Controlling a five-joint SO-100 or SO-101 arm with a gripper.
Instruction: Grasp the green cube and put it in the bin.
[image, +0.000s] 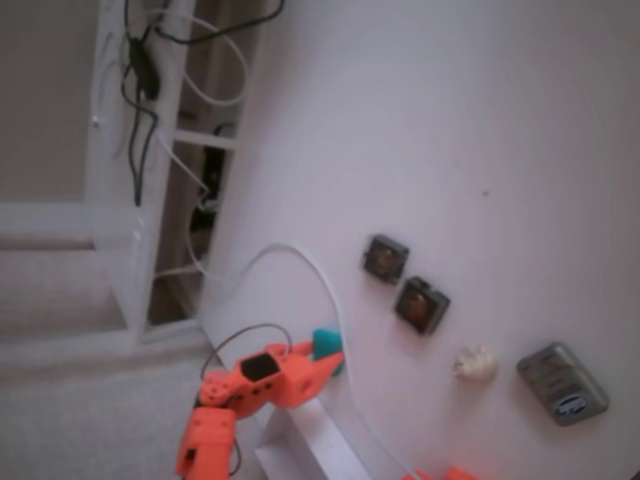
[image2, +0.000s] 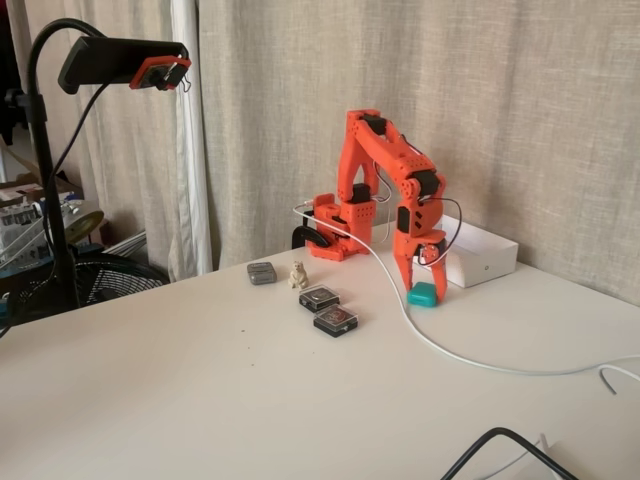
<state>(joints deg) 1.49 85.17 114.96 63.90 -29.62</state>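
Cube position first: the green cube (image2: 424, 294) rests on the counter (image2: 200, 390), directly beneath the gripper (image2: 424, 280), just left of the white box (image2: 478, 255) in a fixed view. The jaws point down with their tips at the cube's top and sides; whether they pinch it or merely straddle it cannot be told. In a fixed view the cube (image: 325, 343) shows only partly past the orange arm. Judgement: approach is complete, lift and transfer remain. No bin is clearly identifiable; the white box may serve.
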